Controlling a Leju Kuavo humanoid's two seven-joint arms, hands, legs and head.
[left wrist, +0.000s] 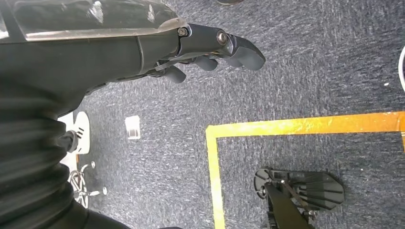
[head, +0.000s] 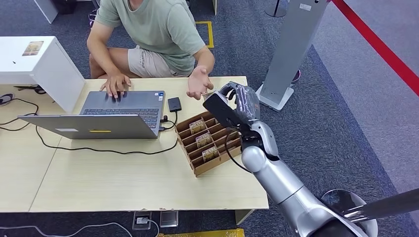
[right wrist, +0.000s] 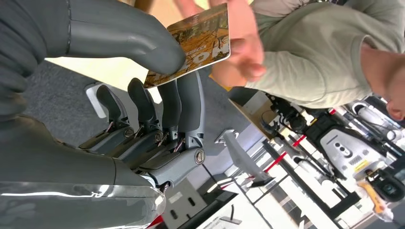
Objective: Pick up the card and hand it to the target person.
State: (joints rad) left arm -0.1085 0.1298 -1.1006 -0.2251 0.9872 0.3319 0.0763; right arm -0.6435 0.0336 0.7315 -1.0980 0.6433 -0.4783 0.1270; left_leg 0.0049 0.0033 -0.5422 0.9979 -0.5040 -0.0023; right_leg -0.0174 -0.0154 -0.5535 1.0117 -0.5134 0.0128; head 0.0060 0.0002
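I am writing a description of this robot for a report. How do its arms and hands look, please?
The right arm is smooth silver metal with rounded joints, and a thin black cable loops beside its forearm. The right hand is dark grey, with a thick grey thumb, darker fingers on screw pivots, and a grey ribbed wrist cover. The left hand is equally dark grey, under a glossy cover.

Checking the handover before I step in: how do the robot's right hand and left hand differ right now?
The right hand is raised over the table and pinches the card between thumb and fingers, near the person's hand. The left hand hangs over the carpet, fingers only slightly bent, holding nothing. Both are dark grey.
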